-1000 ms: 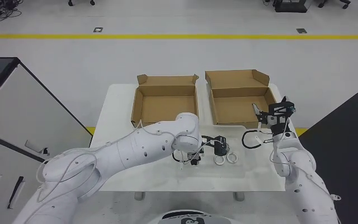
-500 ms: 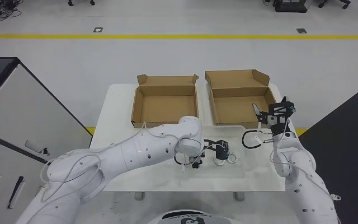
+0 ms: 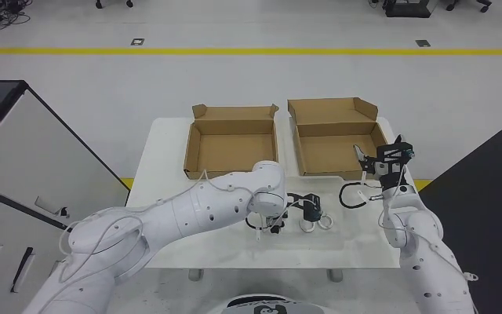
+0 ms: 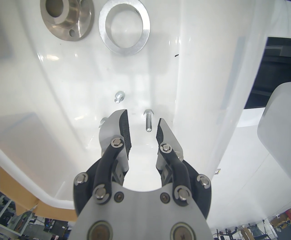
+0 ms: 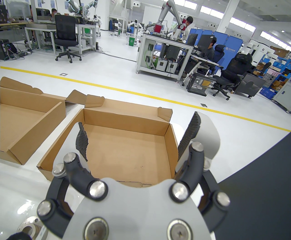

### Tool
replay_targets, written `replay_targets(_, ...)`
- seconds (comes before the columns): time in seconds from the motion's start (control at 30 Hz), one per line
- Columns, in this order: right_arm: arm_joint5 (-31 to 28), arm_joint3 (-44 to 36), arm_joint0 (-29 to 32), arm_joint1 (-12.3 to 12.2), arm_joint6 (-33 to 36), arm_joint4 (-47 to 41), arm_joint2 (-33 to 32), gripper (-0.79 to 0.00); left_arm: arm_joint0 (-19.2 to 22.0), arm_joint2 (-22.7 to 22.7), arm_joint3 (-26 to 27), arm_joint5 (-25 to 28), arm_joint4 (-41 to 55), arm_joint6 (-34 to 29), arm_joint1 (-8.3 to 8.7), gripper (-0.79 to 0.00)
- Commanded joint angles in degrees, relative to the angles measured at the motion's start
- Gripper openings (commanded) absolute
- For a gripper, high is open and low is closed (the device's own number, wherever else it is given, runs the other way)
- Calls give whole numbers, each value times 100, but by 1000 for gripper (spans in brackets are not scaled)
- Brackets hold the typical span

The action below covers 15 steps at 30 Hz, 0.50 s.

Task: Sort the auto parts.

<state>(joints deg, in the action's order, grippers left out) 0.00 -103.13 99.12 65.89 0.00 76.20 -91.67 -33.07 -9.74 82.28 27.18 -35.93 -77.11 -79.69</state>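
A small bolt [image 4: 103, 121] is half hidden behind one finger of the left hand [image 4: 141, 118], and the flange [image 4: 67, 16] beside the aluminium ring [image 4: 124, 27] is cut off. The left hand is released, and its fingers straddle a long bolt [image 4: 149, 121] lying on the counter [image 4: 79, 75]. The right hand [image 5: 138, 123] hangs wide open and empty at the near wall of the right cardboard box [image 5: 127, 145]. That box and the left cardboard box [image 3: 231, 149] show bare floors.

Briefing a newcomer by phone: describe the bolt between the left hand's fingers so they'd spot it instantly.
On the white table, find the open left hand. The long bolt lies framed between its fingertips, head pointing away; the stubby bolt lies farther out, and a third bolt hides behind one finger.
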Motion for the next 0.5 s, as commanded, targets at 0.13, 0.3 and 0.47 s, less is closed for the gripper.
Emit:
replay_targets(0.13, 0, 0, 0, 0, 0, 0, 0, 0, -24, 0, 58, -88, 5, -87, 34, -453)
replay_targets(0.3, 0, 0, 0, 0, 0, 0, 0, 0, -61, 0, 88, -106, 12, -106, 70, -456)
replay_targets(0.47, 0, 0, 0, 0, 0, 0, 0, 0, -82, 0, 36, -60, 7, -59, 78, -456)
